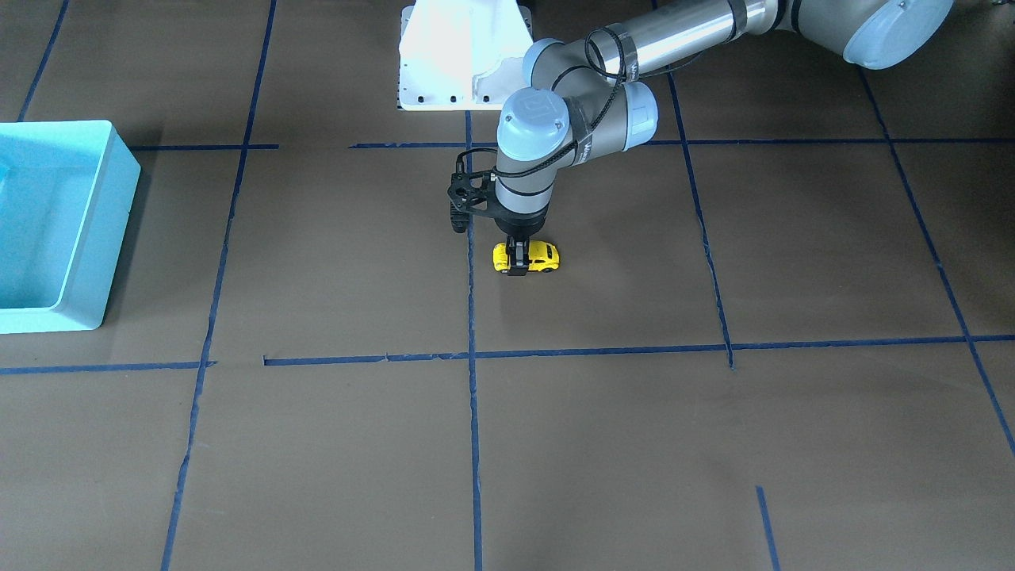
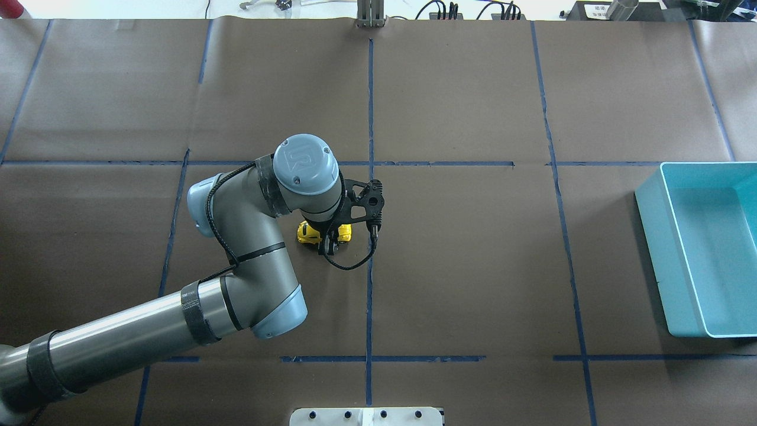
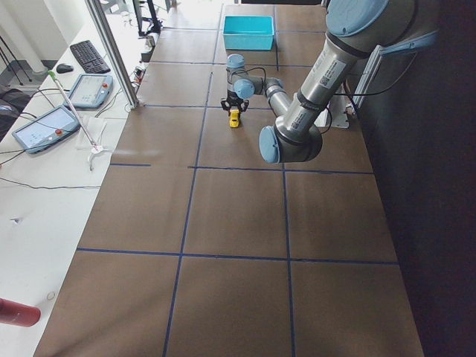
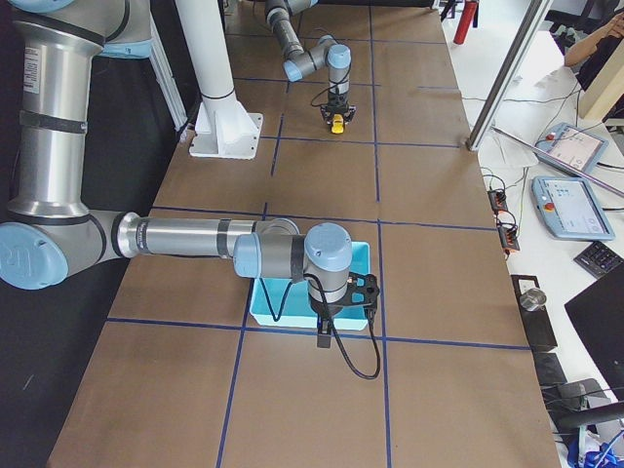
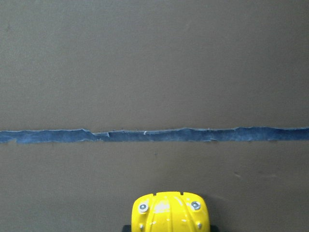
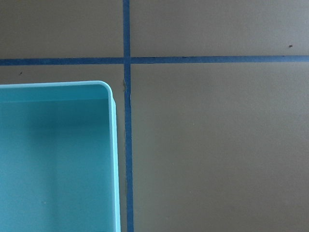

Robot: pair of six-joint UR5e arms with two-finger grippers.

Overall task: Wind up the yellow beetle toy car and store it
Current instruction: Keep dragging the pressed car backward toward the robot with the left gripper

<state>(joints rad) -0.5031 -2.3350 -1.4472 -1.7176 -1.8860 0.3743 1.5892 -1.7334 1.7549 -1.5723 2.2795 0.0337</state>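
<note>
I see the small yellow beetle toy car (image 1: 541, 255) on its wheels on the brown paper-covered table (image 1: 603, 444), well apart from the turquoise plastic bin (image 1: 119, 230). Left gripper (image 1: 518, 260) is clamped across the car's middle. Right gripper (image 4: 326, 336) hangs at the bin's edge; I can't tell its jaw state.

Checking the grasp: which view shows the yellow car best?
Exterior front-facing: the yellow beetle toy car shows side-on, the left gripper across its middle. Overhead, the arm hides part; left wrist shows one end; side views show it tiny.
</note>
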